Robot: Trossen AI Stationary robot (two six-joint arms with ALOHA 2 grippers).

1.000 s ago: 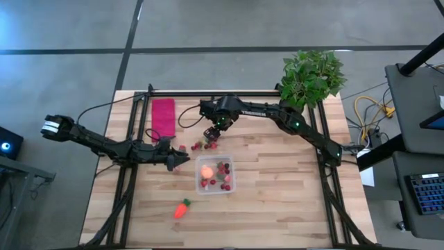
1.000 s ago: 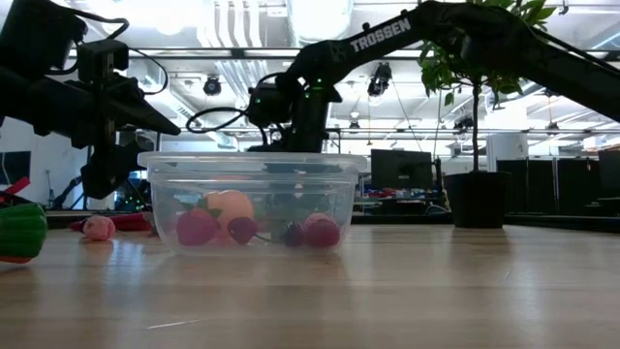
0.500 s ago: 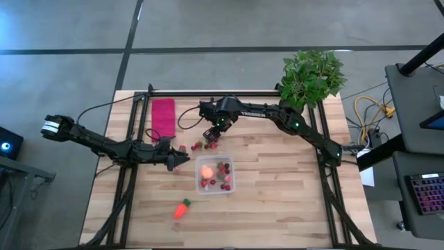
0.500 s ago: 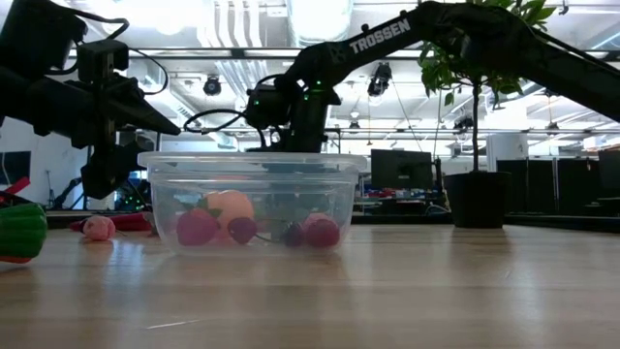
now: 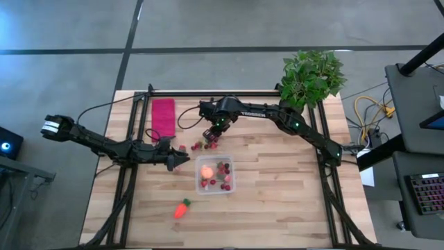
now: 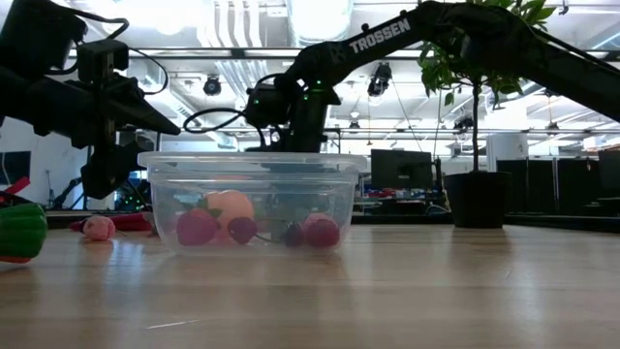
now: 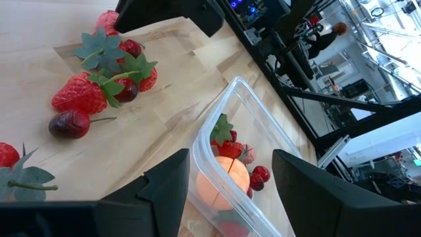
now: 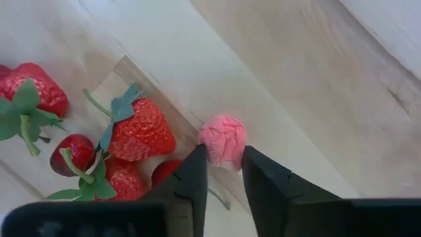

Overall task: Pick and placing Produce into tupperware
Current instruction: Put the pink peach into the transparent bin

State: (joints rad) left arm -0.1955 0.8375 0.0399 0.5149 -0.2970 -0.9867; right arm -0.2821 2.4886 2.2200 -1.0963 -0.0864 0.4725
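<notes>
The clear tupperware stands mid-table and holds a pale orange round fruit and several red berries. More loose berries lie on the table just beyond its far left corner. An orange carrot lies nearer the front. My right gripper is down among the loose berries, its fingers close together around a pink berry. My left gripper is open and empty just left of the tupperware, whose left wall shows between its fingers in the left wrist view. My right gripper pinches the pink berry by its two sides between the free ends of its two fingers, coming from above. Only the berry's near half lies between the fingertips. I cannot tell whether the berry is on the table or lifted clear of it.
A pink cloth lies at the far left of the table. A potted plant stands at the far right corner. Strawberries and a dark cherry lie near the left gripper. Bare wood shows right of the tupperware.
</notes>
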